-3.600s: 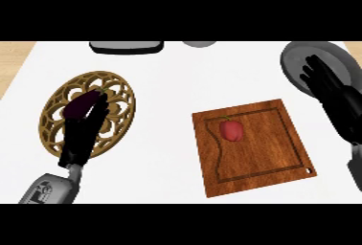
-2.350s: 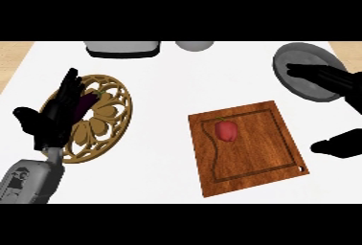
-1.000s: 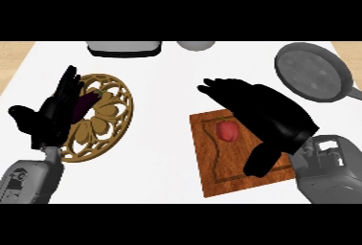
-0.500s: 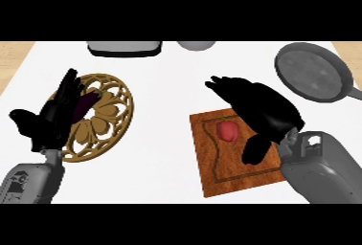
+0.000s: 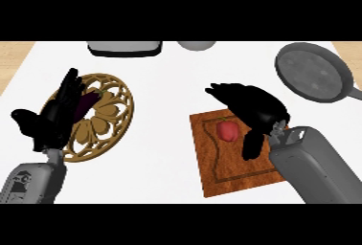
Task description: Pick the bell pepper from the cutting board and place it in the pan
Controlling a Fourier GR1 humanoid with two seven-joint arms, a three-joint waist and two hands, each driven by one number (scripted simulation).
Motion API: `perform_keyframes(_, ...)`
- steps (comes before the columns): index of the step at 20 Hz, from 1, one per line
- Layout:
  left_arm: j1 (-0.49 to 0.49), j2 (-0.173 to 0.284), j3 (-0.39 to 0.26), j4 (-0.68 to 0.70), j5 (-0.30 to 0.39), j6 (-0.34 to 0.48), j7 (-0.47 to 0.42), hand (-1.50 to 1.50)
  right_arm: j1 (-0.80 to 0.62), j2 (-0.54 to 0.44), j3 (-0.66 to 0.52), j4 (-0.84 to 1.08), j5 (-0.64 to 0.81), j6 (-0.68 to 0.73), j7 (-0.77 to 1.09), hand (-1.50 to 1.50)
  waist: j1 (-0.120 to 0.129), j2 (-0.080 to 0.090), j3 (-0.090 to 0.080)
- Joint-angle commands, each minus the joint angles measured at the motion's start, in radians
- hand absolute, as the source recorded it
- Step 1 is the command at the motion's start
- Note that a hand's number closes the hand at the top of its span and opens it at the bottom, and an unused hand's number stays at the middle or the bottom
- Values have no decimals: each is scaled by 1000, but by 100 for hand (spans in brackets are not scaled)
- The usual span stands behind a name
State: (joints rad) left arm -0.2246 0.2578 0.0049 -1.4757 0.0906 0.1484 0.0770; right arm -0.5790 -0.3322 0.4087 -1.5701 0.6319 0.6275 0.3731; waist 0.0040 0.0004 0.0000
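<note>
Reach step is being carried out: right hand, fingers spread and holding nothing, is being positioned above bell pepper lying near cutting board's far edge. Next: lowering and closing is being called for, then carrying to pan.

A red bell pepper with a green stem is lying on the reddish-brown grained wooden cutting board; a grey round metal pan and a golden-brown openwork floral trivet are sitting on the white counter.
</note>
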Motion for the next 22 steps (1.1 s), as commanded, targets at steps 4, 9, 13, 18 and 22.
perform_keyframes(4,17,16,48,-14,6,-57,13,0,48,38,11,23,126,5,-70,-150,-2,-1,0)
perform_keyframes(9,11,-24,11,-12,-29,-35,3,0,-20,13,35,155,217,0,-112,-150,2,0,0)
perform_keyframes(13,40,-29,22,-47,-35,-31,6,0,25,64,75,47,267,83,15,-150,-2,-2,0)
perform_keyframes(18,4,-28,42,-42,-39,-42,34,0,-3,74,59,163,335,77,-50,-150,-1,-1,0)
perform_keyframes(22,-15,-21,72,-37,-30,-47,60,0,-8,88,35,283,376,-11,-137,-150,2,0,0)
